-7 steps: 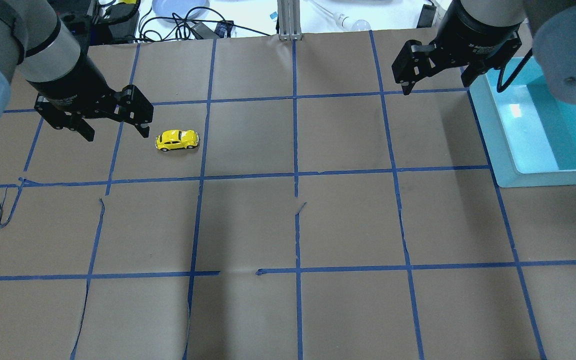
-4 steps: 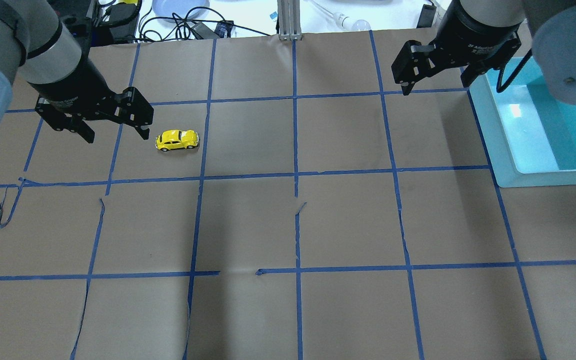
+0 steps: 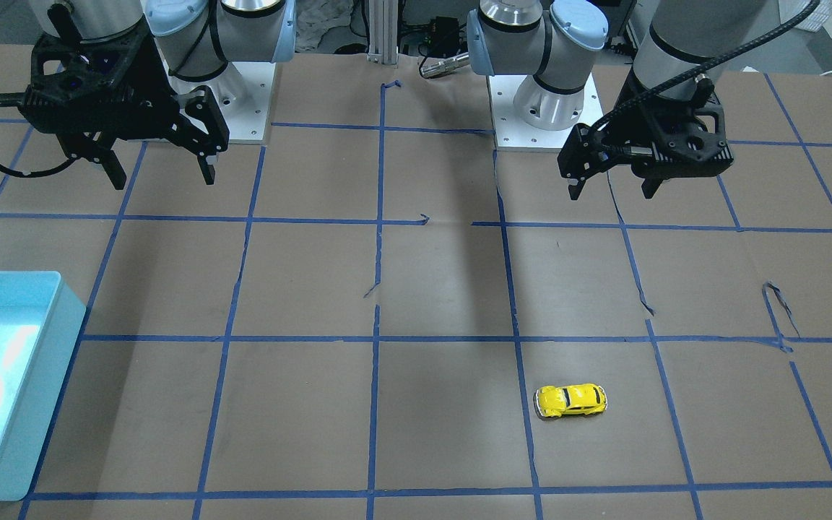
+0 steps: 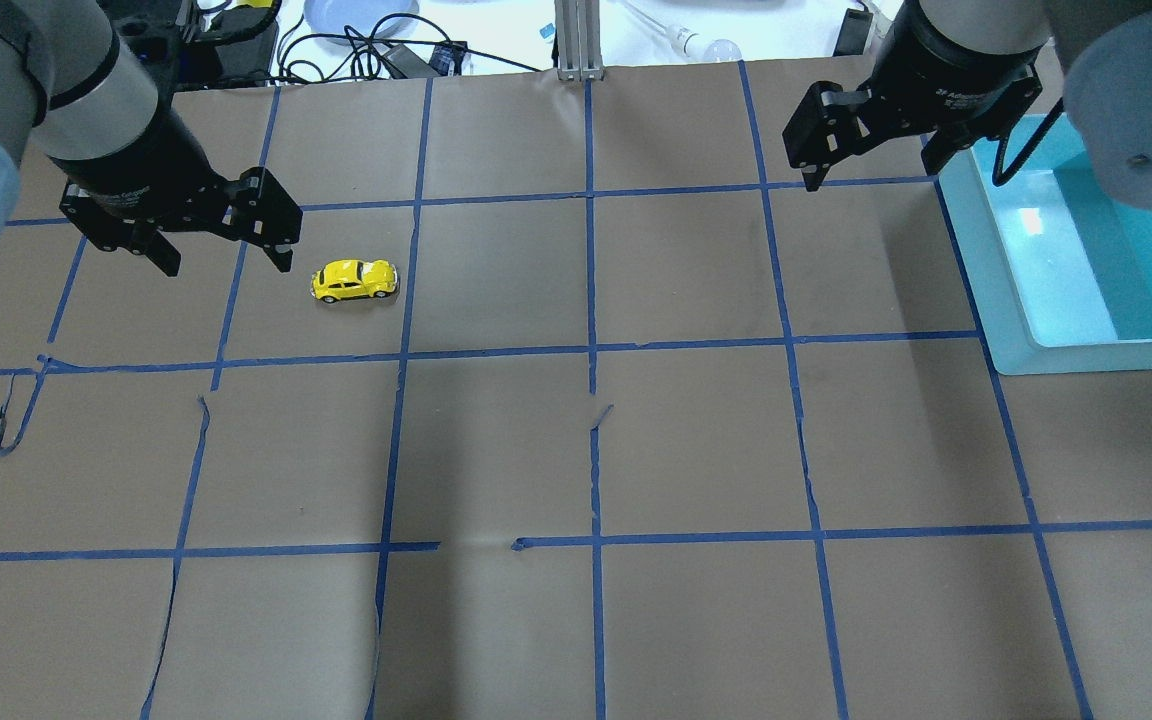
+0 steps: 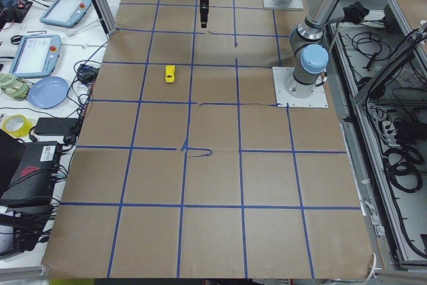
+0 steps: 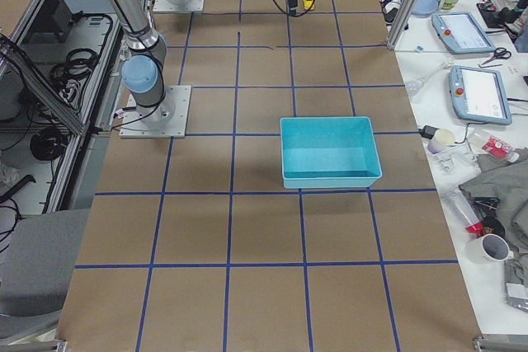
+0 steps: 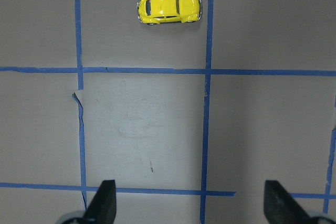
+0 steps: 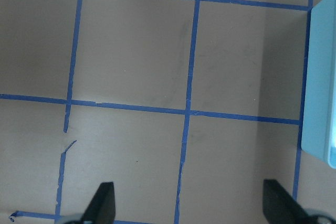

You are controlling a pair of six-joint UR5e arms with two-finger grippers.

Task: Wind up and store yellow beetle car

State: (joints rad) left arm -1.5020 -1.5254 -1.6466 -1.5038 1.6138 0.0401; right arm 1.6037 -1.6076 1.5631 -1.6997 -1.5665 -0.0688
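Observation:
The yellow beetle car (image 4: 355,280) stands on its wheels on the brown paper table, also in the front view (image 3: 571,400) and at the top of the left wrist view (image 7: 169,8). My left gripper (image 4: 227,262) is open and empty. It hangs above the table just left of the car, apart from it; its fingertips (image 7: 102,203) show at the bottom of the left wrist view. My right gripper (image 4: 871,170) is open and empty, far from the car, beside the teal bin (image 4: 1011,300).
The teal bin is open-topped and stands at the table's right side (image 3: 62,339); its wall shows in the right wrist view (image 8: 320,77). Blue tape lines, torn in several places, grid the paper. Cables, tablets and a plate lie beyond the far edge.
My left gripper has risen slightly. The car and the right arm have not moved.

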